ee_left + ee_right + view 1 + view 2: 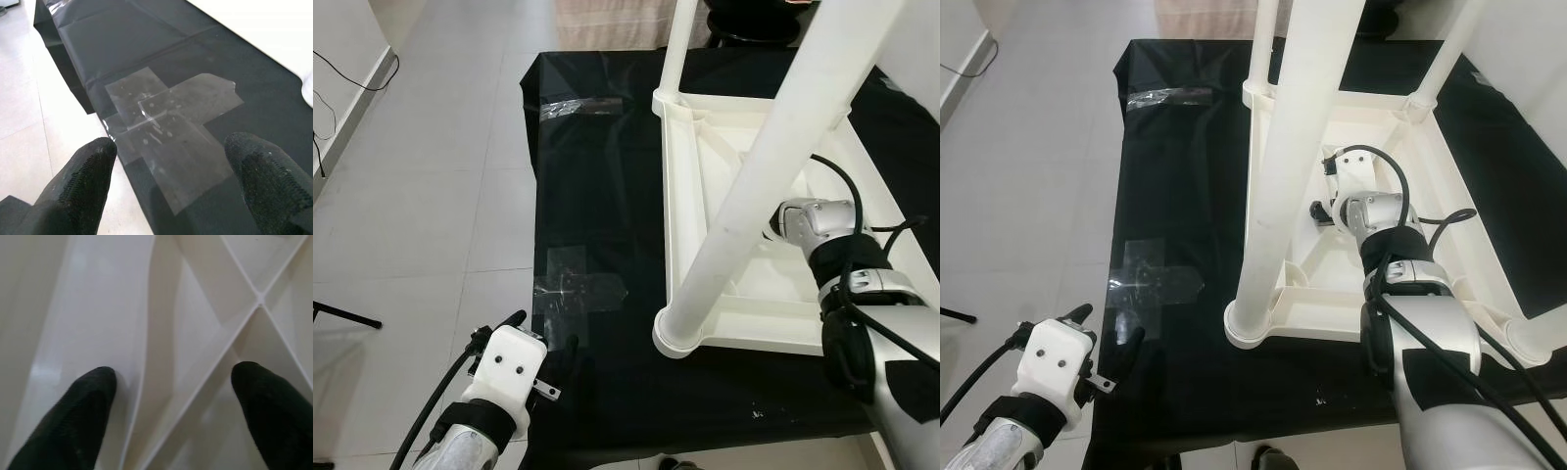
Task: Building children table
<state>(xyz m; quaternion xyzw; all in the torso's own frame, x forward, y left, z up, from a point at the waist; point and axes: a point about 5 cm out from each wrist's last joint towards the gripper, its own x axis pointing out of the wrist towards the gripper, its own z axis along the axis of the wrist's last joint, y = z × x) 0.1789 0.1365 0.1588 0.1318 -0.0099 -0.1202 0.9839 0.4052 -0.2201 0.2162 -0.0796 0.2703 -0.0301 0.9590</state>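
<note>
One upturned white table (1449, 186), apparently four legs; left gripper (168, 181), right gripper (171, 406) gape empty.

A table top above a pale grey tiled floor (431, 196) carries a glossy black plastic sheet (597, 157). Directly on the sheet lie an upturned white plastic children's table (690, 196), legs pointing up, and two clear tape patches: a cross-shaped patch (171, 132) and a strip (578, 106).

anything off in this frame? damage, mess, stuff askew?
Nothing broken or spilled. The white table lies upside down on the black sheet, legs up, as expected mid-assembly. Clear tape patches on the sheet are crinkled. Right gripper is inside the underside ribs, left gripper over the tape, both jaws open.
</note>
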